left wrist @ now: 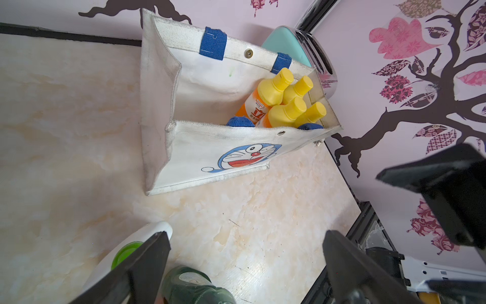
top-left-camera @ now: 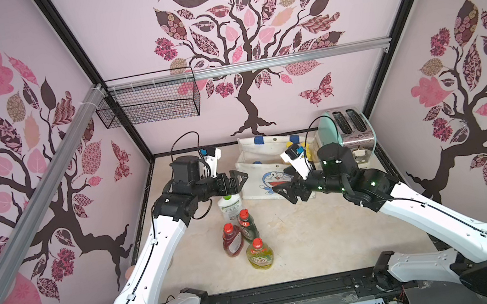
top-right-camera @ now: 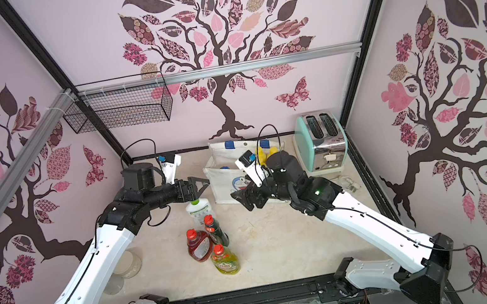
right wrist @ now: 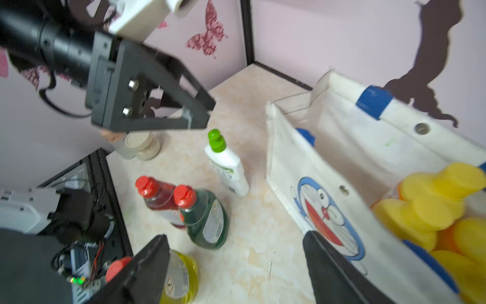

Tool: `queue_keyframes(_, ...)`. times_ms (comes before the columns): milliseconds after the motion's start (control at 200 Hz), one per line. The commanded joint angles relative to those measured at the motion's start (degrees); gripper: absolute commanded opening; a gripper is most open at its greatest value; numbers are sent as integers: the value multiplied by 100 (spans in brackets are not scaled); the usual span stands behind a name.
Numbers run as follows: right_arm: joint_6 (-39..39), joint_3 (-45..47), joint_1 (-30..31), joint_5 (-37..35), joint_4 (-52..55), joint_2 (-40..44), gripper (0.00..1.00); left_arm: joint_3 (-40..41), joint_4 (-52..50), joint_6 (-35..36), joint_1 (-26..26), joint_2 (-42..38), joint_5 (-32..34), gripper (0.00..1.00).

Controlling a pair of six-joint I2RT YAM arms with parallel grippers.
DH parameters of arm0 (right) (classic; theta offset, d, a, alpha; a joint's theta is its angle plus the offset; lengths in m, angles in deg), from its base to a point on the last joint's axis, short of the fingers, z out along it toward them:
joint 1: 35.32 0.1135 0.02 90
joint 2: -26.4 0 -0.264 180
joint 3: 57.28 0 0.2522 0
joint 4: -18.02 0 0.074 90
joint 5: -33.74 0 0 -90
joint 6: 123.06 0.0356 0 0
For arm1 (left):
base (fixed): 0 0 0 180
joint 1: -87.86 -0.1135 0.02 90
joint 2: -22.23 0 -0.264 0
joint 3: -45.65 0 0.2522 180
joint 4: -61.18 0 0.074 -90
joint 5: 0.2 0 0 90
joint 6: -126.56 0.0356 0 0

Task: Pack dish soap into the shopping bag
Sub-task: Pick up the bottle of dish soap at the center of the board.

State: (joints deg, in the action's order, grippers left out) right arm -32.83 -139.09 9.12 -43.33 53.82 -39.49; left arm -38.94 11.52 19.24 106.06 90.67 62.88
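- The shopping bag point(left wrist: 210, 147) holds four orange bottles point(left wrist: 285, 111); four more stand on the counter point(top-left-camera: 315, 240).
- Open and empty: left pincer point(top-left-camera: 242, 182), right pincer point(top-left-camera: 282, 195).
- Next, probably: grasp the yellow-green bottle with the right gripper.

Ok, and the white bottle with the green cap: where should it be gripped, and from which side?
Likely the upper body just under the green cap, coming down from above with the left gripper, which hangs open beside it. The white bottle stands upright, and the dark green bottle stands close on its near side, so a low approach from there looks crowded.
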Motion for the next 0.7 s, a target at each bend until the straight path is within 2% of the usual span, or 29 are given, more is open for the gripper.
queue_keyframes(0, -185, 168, 415, 345, 64, 280, 87, -150, -134, 83, -26, -4, 112, 97)
queue_keyframes(210, -151, 919, 1123, 397, -137, 463, 92, -123, -239, 124, -40, -110, 161, 97)
queue_keyframes(695, 294, 1720, 2102, -6, -1431, -4, 90, 526, -440, 105, -44, -828, 565, 97)
